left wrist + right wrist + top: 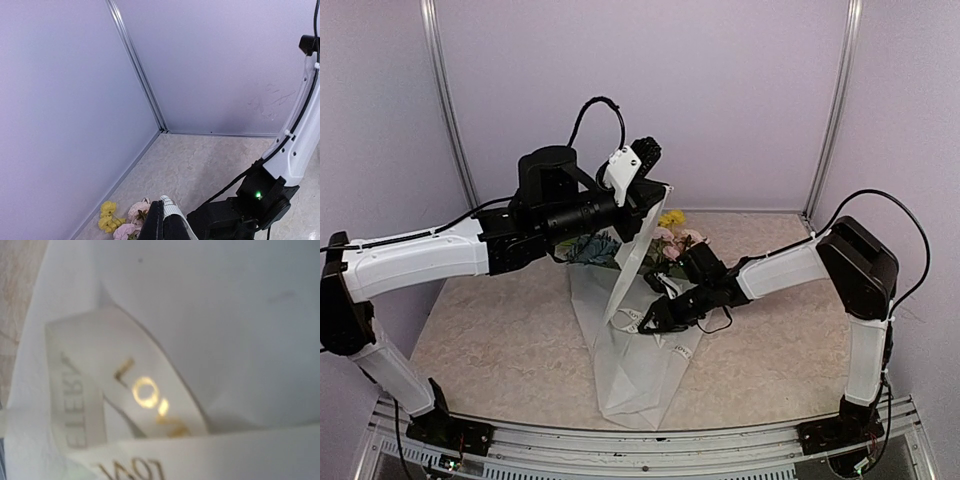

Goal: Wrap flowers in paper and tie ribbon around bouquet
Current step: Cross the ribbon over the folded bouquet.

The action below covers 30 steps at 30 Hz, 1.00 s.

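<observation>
My left gripper [658, 196] is raised above the table and shut on the cream ribbon [636, 250], which runs taut down to the paper [632, 375]. In the left wrist view the lettered ribbon end [175, 207] sticks out between the closed fingers [156, 225]. The flowers [670, 238], pink, yellow and blue, lie at the paper's far end and show again below the left fingers [122, 220]. My right gripper [652, 318] sits low on the paper beside the ribbon's lower end. Its wrist view shows only looped ribbon [145, 390] with gold lettering on white paper [225, 300], with no fingers visible.
The marble-patterned table [490, 330] is enclosed by pale walls [720, 90] with metal corner posts. The right arm's forearm [780, 270] stretches across the right half, with black cables near its wrist. The left arm's forearm [420, 255] reaches over the left half.
</observation>
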### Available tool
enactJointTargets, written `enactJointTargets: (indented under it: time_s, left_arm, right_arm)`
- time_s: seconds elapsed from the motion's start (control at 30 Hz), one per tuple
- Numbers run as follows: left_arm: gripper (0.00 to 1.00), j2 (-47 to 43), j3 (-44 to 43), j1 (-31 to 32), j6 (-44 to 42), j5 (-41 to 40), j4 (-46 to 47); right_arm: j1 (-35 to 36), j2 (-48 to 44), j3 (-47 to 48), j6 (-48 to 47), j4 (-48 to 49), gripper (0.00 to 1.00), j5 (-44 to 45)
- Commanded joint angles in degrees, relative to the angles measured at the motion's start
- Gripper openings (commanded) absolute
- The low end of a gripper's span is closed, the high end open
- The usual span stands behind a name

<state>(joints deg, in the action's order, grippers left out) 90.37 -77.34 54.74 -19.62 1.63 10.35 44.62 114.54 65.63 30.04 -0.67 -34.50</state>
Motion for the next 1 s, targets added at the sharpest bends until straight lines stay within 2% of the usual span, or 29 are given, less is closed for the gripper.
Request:
enactJointTargets:
  time_s: [0.0, 0.2, 0.37, 0.53, 0.67, 0.77, 0.97]
  left_arm:
    - [0.0, -4.91, 0.84, 1.67, -1.48, 1.47, 3.44]
    - [0.0, -8.17, 2.3, 2.37, -1.0, 2.11, 5.47]
    - [0.0, -5.31, 2.05, 2.83, -0.48, 3.14, 5.46]
    - [0.0, 3.09, 1.59, -2.06, 4.46, 8.46, 6.08]
    - [0.0, 8.8, 0.72, -4.39, 7.17, 11.3, 5.76]
    - [0.0, 9.99, 2.66, -6.03, 10.34, 13.61, 8.81]
    - [0.0, 11.1, 7.47, -9.34, 15.11, 13.18, 12.69]
  right_arm:
    - [0.84, 0.92, 0.47, 0.01, 0.09, 0.38, 0.22]
    - [1.23, 1.68, 0.78, 0.06, -0.12, 0.4, -0.13]
    - [1.43, 1.48, 1.04, 0.23, -0.07, 0.4, -0.27]
    - [1.43, -0.12, 0.76, 0.6, 0.8, 0.41, -1.07]
    - [1.43, -2.6, -0.17, 1.44, 2.32, 0.46, -2.17]
    - [1.26, -4.38, -1.23, 2.06, 3.47, 0.5, -1.68]
    - [0.93, -5.95, -1.34, 3.45, 2.48, 0.54, 1.46]
